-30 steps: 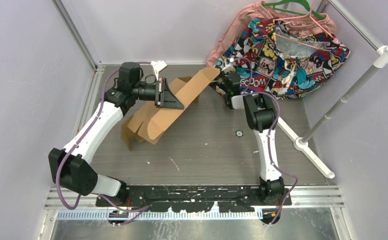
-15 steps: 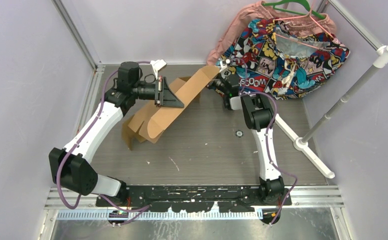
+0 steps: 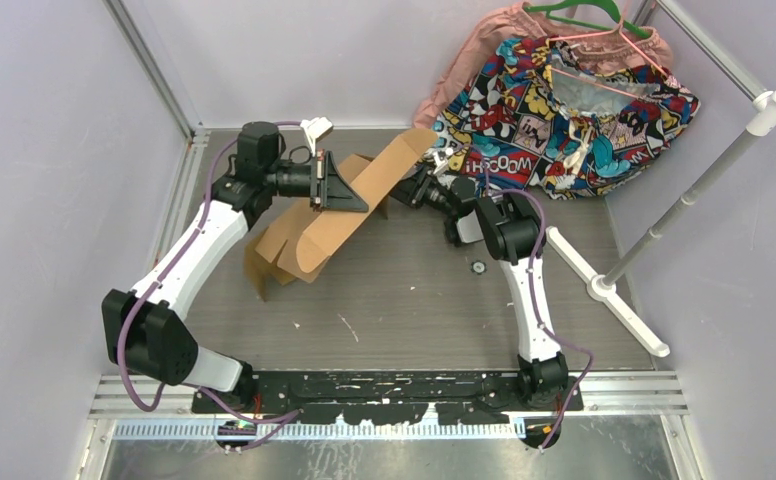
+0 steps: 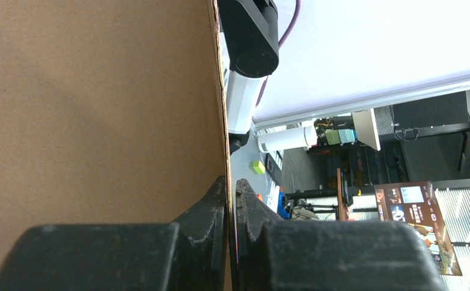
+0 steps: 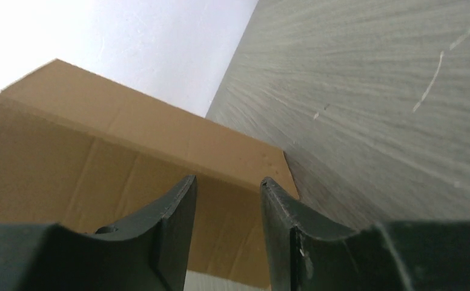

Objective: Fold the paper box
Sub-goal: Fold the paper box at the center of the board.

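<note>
We see the paper box at the far left-centre of the table, only partly formed. One long panel is lifted and slants up toward the far right. The lower flaps curl and stand bent on the table below it. It is plain brown corrugated cardboard, matte and unprinted, with creased fold lines and cut edges. In the left wrist view its broad face fills the left half, smooth and faintly fibrous. In the right wrist view we see a creased panel with a squared corner standing over the grey, wood-grained table.

The left claw is closed on the thin edge of the raised panel, with its dark fingers pressed together on the cardboard. That arm runs from its base out to the left, then up the table, and its wrist is turned level toward the right.

The right claw sits just beside the high end of the panel with its fingers parted. They hold nothing, and the cardboard shows beyond the gap. The right arm reaches far up the table, and its wrist is bent toward the left.

Behind them, at the far right, a comic-print cloth lies bunched with a pink garment and a green hanger. A white pole leans along the right side.
</note>
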Available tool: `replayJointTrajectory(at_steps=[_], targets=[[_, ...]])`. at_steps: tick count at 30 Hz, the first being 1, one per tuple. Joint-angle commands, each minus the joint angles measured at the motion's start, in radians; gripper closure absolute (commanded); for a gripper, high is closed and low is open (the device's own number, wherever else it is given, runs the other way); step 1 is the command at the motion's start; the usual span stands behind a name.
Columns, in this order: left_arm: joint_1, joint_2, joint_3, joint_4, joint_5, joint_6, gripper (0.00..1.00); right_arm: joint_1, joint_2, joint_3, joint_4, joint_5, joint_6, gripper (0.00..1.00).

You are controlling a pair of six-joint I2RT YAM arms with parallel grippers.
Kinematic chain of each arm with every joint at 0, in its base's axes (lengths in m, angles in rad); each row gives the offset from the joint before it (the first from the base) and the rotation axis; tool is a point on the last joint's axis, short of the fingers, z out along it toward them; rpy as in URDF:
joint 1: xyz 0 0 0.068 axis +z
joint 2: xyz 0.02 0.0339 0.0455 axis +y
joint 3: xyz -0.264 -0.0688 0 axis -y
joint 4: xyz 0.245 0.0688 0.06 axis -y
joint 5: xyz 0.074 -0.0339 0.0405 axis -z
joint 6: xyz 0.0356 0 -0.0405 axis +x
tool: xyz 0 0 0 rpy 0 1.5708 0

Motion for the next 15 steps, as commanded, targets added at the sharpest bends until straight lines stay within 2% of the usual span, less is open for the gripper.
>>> replayJointTrajectory(at_steps=[1, 7, 15], targets=[[0.008, -0.005, -0.003, 0.073, 0.04, 0.005, 0.91, 0.014, -0.117, -0.063, 0.1, -0.022, -0.053, 0.52], [0.008, -0.005, -0.008, 0.077, 0.041, 0.004, 0.91, 0.019, -0.16, -0.119, 0.1, -0.034, -0.101, 0.51], [0.008, -0.008, -0.034, 0.142, 0.056, -0.043, 0.91, 0.032, -0.137, -0.043, 0.1, -0.074, -0.148, 0.46]])
